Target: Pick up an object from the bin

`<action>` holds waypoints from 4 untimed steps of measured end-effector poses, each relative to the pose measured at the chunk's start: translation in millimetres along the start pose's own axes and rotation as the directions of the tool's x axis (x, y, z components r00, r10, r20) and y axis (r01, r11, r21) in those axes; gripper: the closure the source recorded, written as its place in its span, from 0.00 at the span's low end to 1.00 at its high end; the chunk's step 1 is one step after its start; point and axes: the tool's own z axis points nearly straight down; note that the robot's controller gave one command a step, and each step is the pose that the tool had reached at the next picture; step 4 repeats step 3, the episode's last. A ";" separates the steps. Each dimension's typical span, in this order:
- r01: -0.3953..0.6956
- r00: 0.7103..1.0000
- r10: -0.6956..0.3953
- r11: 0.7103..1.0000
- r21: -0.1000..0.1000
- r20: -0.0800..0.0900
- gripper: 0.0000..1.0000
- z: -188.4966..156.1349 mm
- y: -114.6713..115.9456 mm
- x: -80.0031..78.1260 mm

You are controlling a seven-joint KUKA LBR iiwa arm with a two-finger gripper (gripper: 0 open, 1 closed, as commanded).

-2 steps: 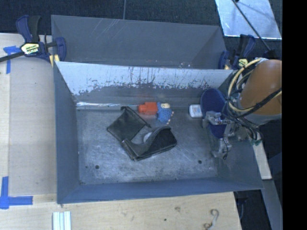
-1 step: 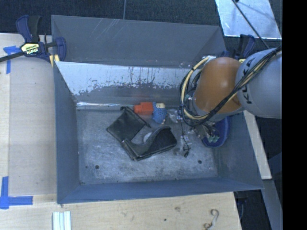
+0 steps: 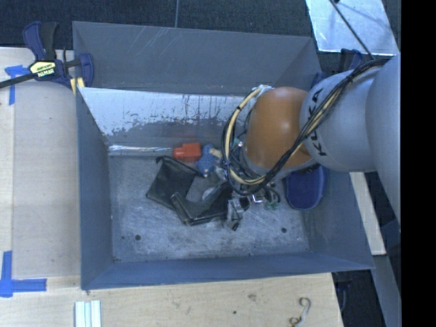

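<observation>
My gripper (image 3: 235,216) is low in the middle of the bin, beneath the arm's orange cover. It sits at the right end of a black angular piece (image 3: 201,213). A black flat pouch-like thing (image 3: 170,181) lies just to the left, touching that piece. An orange block (image 3: 187,151) lies at the back wall. Beside it is a small blue thing (image 3: 207,161), partly hidden by the cables.
A dark blue oval thing (image 3: 304,187) lies at the bin's right side, half under the arm. The orange cover and cable loops hide the floor around the gripper. Bare bin floor stretches along the front and the left.
</observation>
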 end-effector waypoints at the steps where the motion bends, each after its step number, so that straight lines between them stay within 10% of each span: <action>1: -0.003 1.000 0.003 1.000 0.001 0.000 1.00 -0.5 -3.5 0.0; 2: -0.028 1.000 0.028 1.000 0.002 0.009 1.00 -111.3 -15.2 2.9; 4: -0.031 1.000 0.031 1.000 0.002 0.006 1.00 -153.4 -18.6 -4.6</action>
